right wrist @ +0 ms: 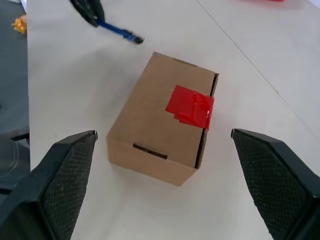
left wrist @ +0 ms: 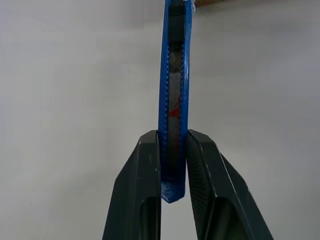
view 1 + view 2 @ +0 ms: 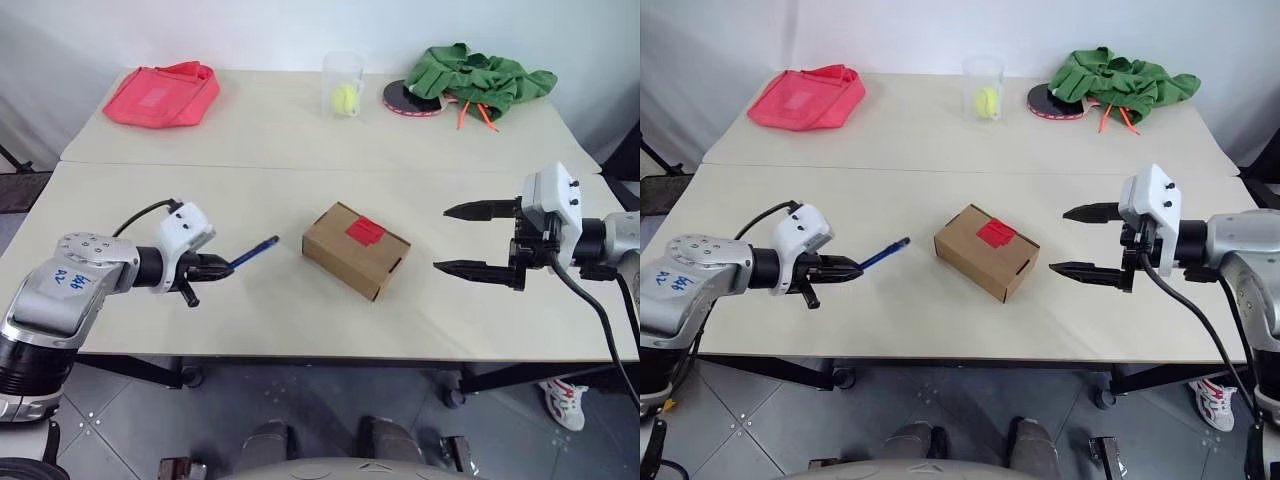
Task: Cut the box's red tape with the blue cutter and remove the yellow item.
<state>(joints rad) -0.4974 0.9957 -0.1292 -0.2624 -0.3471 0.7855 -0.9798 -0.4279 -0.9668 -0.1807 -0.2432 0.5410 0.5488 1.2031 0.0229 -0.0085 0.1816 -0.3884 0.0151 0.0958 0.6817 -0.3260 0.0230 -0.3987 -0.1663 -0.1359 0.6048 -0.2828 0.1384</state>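
Box [image 3: 356, 250] lies closed near the middle of the table [image 3: 250, 150], red tape [image 3: 365, 230] across its top flap seam. Left end effector [image 3: 207, 268] sits left of the box, well apart, fingers pinching the blue cutter [image 3: 255, 251] at its rear end; the cutter's tip points toward the box. Right end effector [image 3: 478, 240] sits right of the box, near it, fingers spread wide, holding nothing. Clear cup [image 3: 343, 84] with a yellow-green ball stands beyond the box.
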